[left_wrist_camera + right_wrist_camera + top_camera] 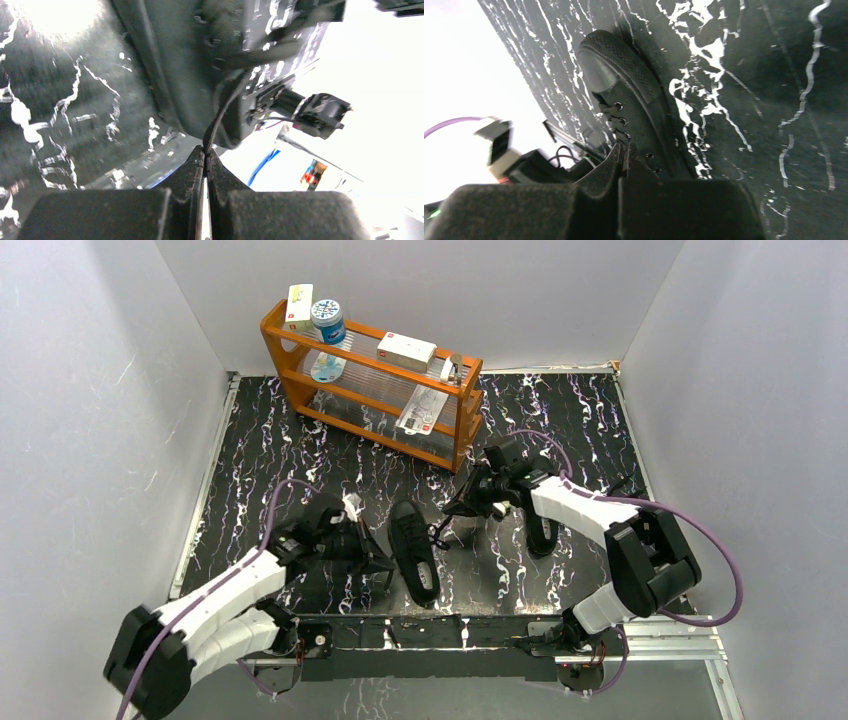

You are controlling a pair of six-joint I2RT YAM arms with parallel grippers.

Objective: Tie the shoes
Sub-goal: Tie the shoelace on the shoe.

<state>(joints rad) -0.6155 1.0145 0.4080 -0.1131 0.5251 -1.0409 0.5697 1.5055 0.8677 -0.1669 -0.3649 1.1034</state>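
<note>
With the left fingers (205, 152) pressed together, pinches a thin black lace (216, 119) right at the tips, running up to the first shoe (413, 552) just beyond. Has that shoe flat on the surface (300, 440) at the middle of the near edge, toe away from that edge, between the two sets of fingers. Holds the right fingers (624, 150) closed as well, tips over the eyelets (619, 106); they are gripping lace. Shows the second shoe (541, 532) nearer the right edge, partly under the right arm (580, 508).
</note>
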